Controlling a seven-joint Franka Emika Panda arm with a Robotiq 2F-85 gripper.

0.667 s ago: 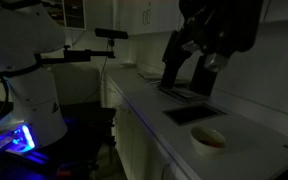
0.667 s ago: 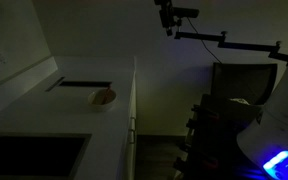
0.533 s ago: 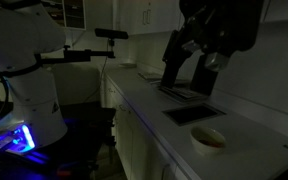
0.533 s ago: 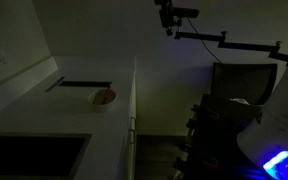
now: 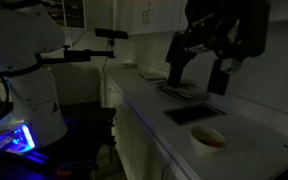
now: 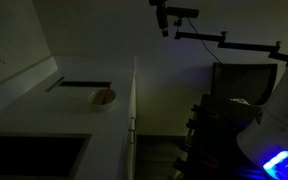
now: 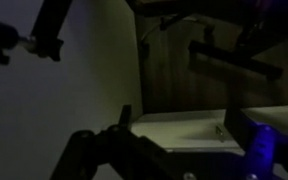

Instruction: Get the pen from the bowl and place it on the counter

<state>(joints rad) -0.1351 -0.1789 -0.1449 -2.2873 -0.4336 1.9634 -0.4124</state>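
- The gripper (image 5: 196,84) has turned and shifted slightly right since a moment ago. Its jaws now stand apart and empty, high over the counter (image 5: 149,108).
- The bowl (image 5: 209,138) sits unmoved, near right. The pen is presumably the dim reddish shape inside, so the descent has yet to begin.

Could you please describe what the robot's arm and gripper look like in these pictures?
The gripper is black and bulky, with two long, flat, dark fingers. The arm has smooth, rounded white shells, and a blue light glows low by its base. The room is dim, but a small label and dark cables can be made out on the arm.
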